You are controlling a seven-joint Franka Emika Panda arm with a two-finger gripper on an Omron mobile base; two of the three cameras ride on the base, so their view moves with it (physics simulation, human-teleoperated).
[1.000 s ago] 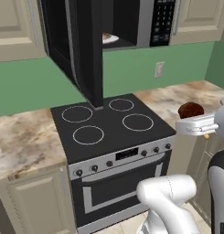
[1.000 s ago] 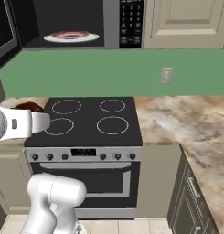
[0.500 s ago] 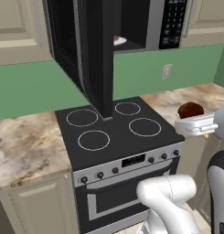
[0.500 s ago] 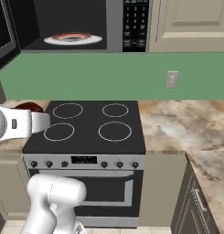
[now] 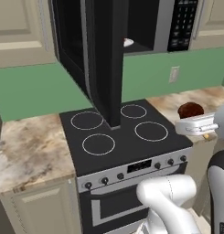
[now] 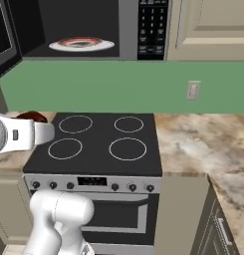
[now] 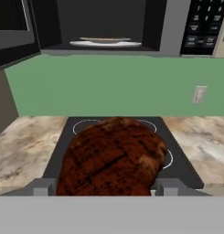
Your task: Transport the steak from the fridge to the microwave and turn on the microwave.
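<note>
The steak, a dark red-brown lump, sits between my fingertips, and my gripper is shut on it. From the base views the steak rides on the white hand beside the stove, over the counter's edge. Up ahead, the microwave hangs above the stove with its door swung wide open. Inside it lies a flat plate. Its keypad is on the right side. The fridge is out of view.
A black stove with ring burners and front knobs stands below the microwave. Marble counters flank it. The open door juts out over the burners. A wall outlet sits on the green backsplash, and cream cabinets are beside the microwave.
The whole scene has shifted and grown in both base views, so the base has driven nearer the stove. The steak stays in my gripper at the same height.
</note>
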